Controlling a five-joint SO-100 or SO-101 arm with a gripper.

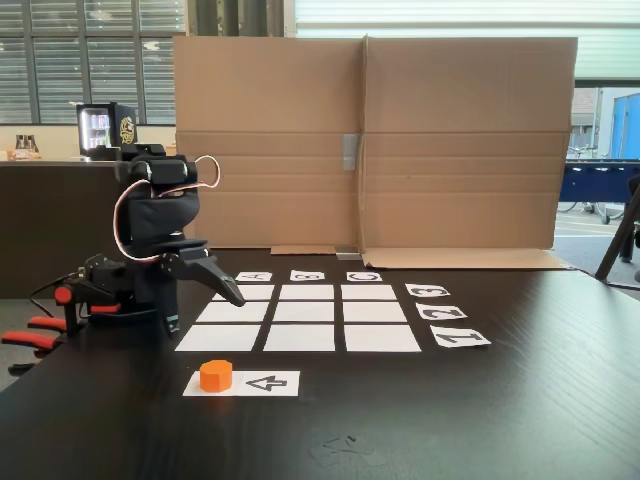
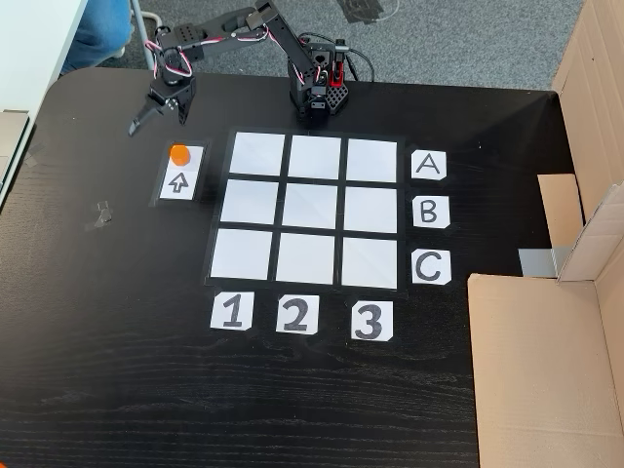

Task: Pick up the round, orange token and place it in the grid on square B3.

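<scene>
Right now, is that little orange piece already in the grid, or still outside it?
Outside. The orange token sits on the white arrow strip beside the grid; all nine squares are bare.

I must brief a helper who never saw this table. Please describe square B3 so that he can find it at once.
Find the grid of nine white rectangles on the black table. Square B3 is level with the B card, above the 3 card: middle of the edge column beside the letters.
</scene>
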